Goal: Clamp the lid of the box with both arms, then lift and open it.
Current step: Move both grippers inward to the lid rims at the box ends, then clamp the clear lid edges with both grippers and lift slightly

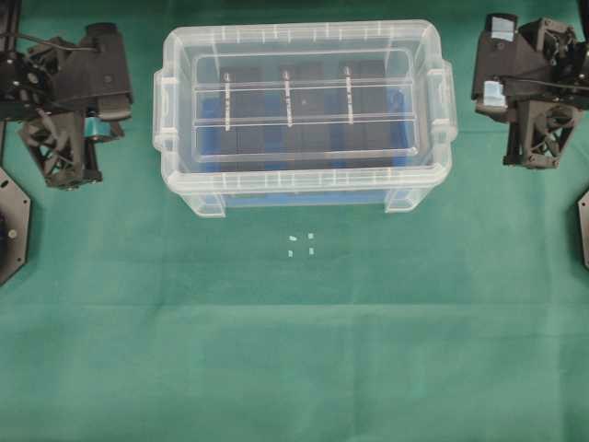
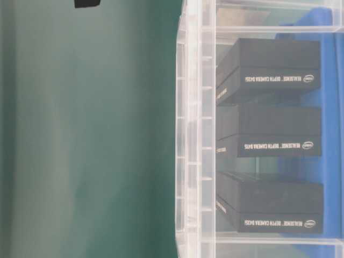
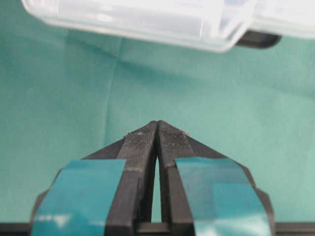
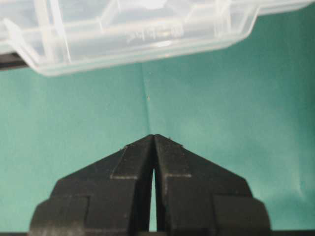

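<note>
The box [image 1: 304, 197] is a clear tub on the green cloth at top centre, with black blocks [image 2: 274, 129] on a blue liner inside. The clear lid [image 1: 304, 53] lies flat on top of it. My left gripper [image 1: 115, 124] [image 3: 157, 123] is shut and holds nothing, a short way left of the box's left handle [image 1: 166, 101]. My right gripper [image 1: 480, 92] [image 4: 154, 136] is shut and holds nothing too, just right of the right handle [image 1: 444, 101]. Each wrist view has the clear plastic edge of the box [image 3: 147, 19] [image 4: 147, 39] ahead of the fingertips, with bare cloth between.
Green cloth [image 1: 294, 350] covers the table. Small white marks [image 1: 301, 243] sit in front of the box. Black arm bases [image 1: 11, 230] [image 1: 583, 226] stand at the left and right edges.
</note>
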Available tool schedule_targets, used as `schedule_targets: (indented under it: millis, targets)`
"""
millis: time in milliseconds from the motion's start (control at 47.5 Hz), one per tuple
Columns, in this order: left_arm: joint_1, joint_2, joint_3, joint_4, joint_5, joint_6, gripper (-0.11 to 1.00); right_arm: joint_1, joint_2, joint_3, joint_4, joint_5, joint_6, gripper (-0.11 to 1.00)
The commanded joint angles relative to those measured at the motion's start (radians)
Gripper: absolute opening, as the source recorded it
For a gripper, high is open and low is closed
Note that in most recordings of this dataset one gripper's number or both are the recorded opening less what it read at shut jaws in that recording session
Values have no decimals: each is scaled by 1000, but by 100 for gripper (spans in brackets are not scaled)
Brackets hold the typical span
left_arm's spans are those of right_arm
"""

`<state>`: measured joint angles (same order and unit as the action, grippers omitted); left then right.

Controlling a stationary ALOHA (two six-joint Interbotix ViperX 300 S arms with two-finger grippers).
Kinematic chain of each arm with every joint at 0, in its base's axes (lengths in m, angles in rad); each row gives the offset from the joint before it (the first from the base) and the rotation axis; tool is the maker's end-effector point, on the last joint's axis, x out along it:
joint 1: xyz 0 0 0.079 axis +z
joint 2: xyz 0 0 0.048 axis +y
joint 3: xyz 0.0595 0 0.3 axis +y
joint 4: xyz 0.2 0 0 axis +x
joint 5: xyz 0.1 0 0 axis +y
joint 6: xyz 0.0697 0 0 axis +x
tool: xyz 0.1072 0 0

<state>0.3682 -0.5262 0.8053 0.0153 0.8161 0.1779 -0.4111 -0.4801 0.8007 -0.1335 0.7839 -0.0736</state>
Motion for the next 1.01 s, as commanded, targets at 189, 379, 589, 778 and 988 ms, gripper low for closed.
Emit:
schedule_targets:
  millis: [189, 379, 589, 778, 988]
  targets:
    - [-5, 87, -91, 3, -8, 17, 1, 3, 51, -61, 3, -18, -34, 0]
    - [-3, 120, -112, 5, -20, 21, 1, 11, 109, -109, 3, -26, -40, 0]
    - [-3, 149, -138, 3, -29, 31, 1, 37, 163, -161, 3, -26, -67, 0]
    - [-5, 179, -163, 3, -31, 46, 1, 46, 181, -181, 3, -26, -67, 0]
    - [-3, 181, -163, 0, -31, 58, 1, 46, 181, -181, 5, -26, -67, 0]
